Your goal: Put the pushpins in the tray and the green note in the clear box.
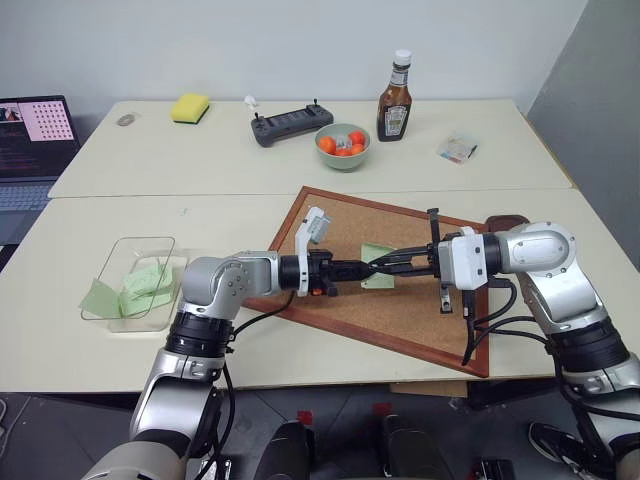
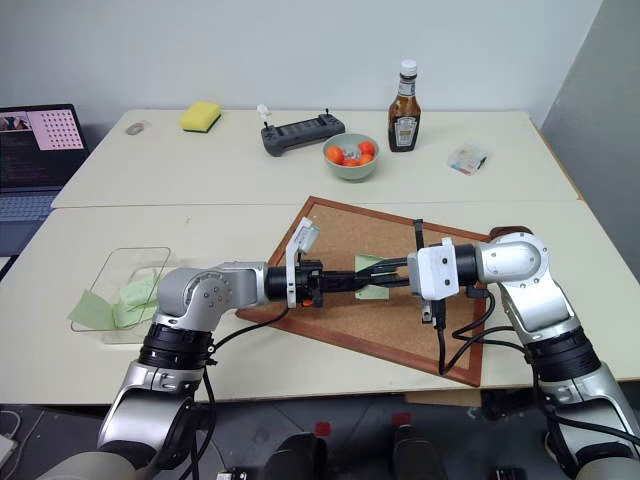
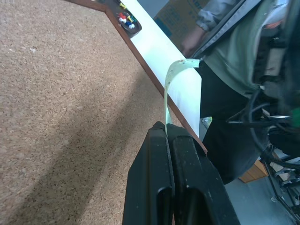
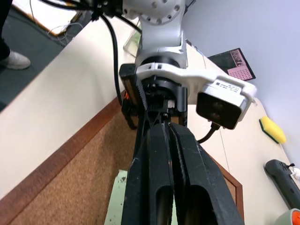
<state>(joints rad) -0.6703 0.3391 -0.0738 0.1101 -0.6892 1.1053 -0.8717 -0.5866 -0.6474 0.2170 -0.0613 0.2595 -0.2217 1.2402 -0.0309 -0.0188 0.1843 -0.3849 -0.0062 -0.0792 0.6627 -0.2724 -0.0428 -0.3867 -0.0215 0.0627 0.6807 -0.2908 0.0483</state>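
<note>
You are looking at an office or lab: pale tables [image 1: 150,160] against a plain wall, a laptop [image 1: 30,150] at far left, a controller [image 1: 290,125] at upper centre.

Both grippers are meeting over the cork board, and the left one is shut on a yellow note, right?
Not quite: the note is pale green, not yellow. The left eye view shows it, and the left wrist view shows the left gripper shut on its edge. The rest holds: both grippers meet over the cork board, the right gripper included.
</note>
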